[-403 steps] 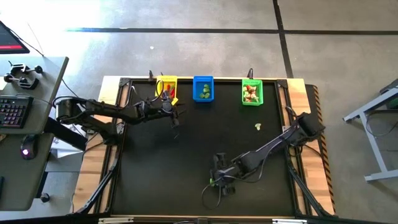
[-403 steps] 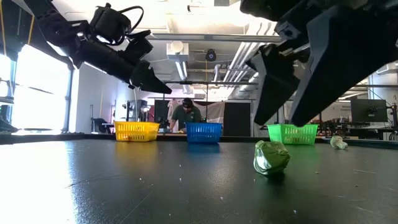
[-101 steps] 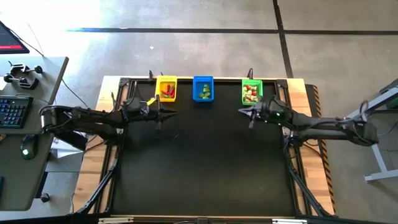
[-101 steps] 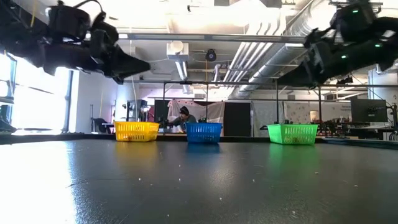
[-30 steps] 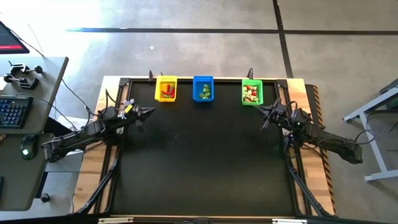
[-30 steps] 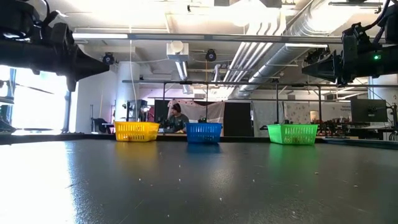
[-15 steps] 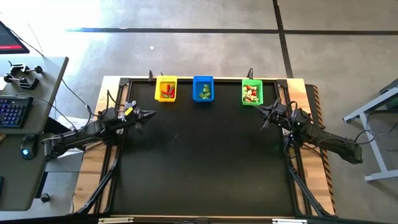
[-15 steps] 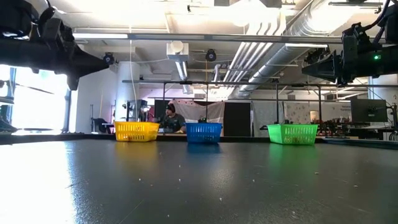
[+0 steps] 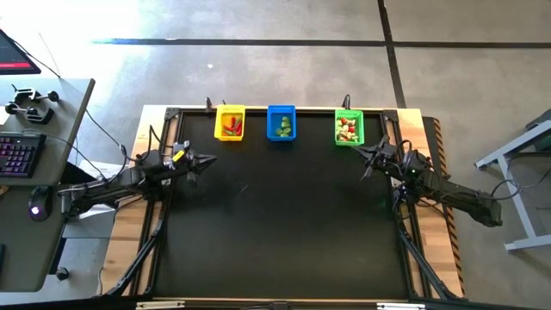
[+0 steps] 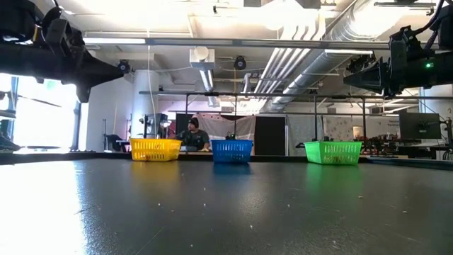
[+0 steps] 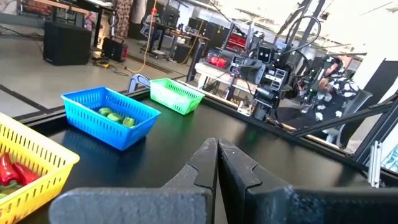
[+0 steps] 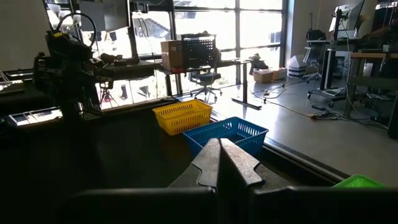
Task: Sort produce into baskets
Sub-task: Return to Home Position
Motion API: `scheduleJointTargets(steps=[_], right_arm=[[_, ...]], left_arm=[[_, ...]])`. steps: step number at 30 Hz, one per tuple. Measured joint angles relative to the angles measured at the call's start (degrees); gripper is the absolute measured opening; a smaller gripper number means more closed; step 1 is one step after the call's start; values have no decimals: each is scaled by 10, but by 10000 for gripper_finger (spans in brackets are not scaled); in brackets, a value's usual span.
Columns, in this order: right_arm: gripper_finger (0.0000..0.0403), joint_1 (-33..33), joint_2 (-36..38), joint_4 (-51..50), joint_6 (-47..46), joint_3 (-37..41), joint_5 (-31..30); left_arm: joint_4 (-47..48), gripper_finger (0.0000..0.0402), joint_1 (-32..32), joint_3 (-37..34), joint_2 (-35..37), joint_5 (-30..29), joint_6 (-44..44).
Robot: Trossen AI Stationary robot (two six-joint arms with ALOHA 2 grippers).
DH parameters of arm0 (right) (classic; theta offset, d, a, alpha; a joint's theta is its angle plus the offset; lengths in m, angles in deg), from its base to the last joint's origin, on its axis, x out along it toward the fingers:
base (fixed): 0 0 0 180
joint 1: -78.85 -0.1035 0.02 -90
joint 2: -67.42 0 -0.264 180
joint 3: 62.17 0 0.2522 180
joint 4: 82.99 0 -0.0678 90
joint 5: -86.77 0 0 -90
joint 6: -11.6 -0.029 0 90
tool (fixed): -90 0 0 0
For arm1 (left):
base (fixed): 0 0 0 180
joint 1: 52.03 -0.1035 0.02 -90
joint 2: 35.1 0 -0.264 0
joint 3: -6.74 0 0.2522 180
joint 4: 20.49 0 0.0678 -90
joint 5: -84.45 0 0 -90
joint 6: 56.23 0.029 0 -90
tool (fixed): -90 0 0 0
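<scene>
High view: arms at the desk's sides, produce sorted

The black desk (image 9: 275, 224) carries three baskets along its far edge. The left pincer (image 9: 209, 159) hangs at the desk's left edge and the right pincer (image 9: 363, 157) at its right edge, both narrow and holding nothing. The yellow rectangular plastic basket (image 9: 230, 108) holds slim red chillies (image 9: 231, 127), the blue basket (image 9: 281, 108) green pieces (image 9: 283, 128), and the bright green basket (image 9: 349, 112) white-and-red mushroom-like pieces (image 9: 347, 130).

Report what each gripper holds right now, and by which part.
Nothing is held. The dark two-finger left gripper is shut with nothing between its fingers, and so is the dark two-finger right gripper.
</scene>
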Motion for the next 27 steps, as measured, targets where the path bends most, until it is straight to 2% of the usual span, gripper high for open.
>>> scheduleJointTargets(steps=[27], right_arm=[[0,0,0,0,0,0,0]], left_arm=[[0,1,0,0,0,-1,0]])
